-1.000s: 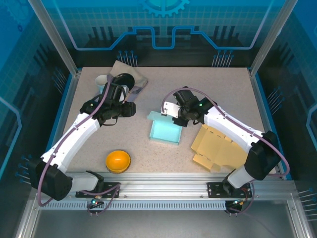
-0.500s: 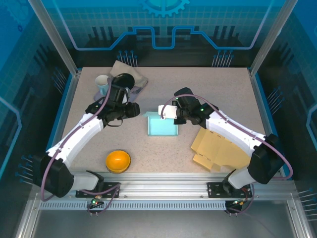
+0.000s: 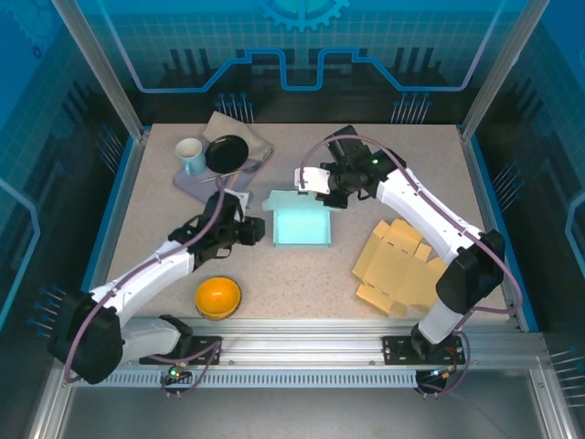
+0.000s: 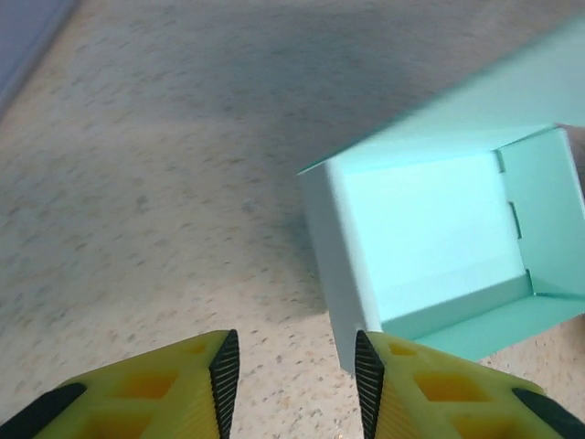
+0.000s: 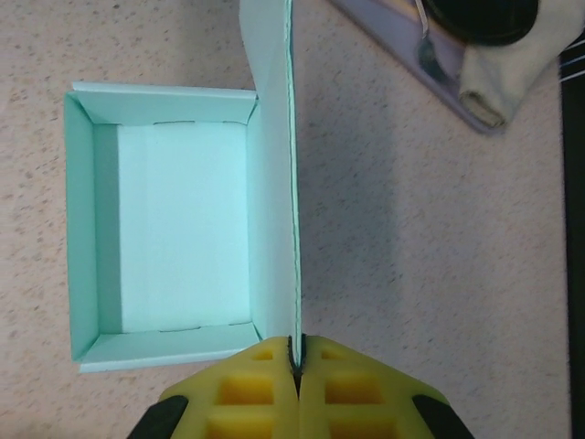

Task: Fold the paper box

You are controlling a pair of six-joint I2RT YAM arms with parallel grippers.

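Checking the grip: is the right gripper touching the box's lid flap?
Touching. The right wrist view shows the right gripper shut on the lid flap.

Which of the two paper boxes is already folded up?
The light teal paper box, mid-table; the tan cardboard box beside it lies flat, unfolded.

I log on my screens: paper box (image 3: 302,225), pale mint throughout; desk (image 3: 393,151), beige with fine dark speckle; bowl (image 3: 218,297), orange; flat cardboard blank (image 3: 402,267), tan; mug (image 3: 191,156), light blue; dish (image 3: 227,152), black; left hand (image 4: 294,370) and right hand (image 5: 297,355), yellow with black inner faces.
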